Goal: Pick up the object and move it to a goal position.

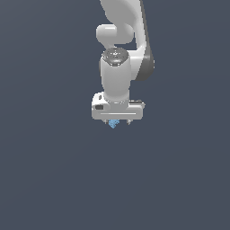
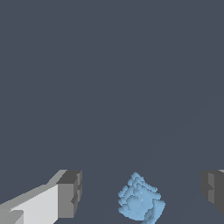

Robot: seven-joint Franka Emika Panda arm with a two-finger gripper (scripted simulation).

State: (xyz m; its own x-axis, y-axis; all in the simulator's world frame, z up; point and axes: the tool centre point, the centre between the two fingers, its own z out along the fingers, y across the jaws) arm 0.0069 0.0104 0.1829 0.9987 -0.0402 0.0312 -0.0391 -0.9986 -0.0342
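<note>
The tiny light-blue, blocky, ridged object (image 2: 141,200) sits between the two dark finger pads (image 2: 70,193) of the white gripper (image 2: 142,192), with clear gaps on both sides in the wrist view, so the pincer is spread and touches nothing. In the exterior view the object (image 1: 113,123) peeks out just beneath the gripper (image 1: 117,121), low against the plain dark-grey ground (image 1: 54,179). It looks light and rigid; its bumpy faces should give the pads purchase, though the lumpy shape could twist as they close. Pinching across its middle seems best. It appears roughly as wide as tall, so no long axis or heading can be told.
</note>
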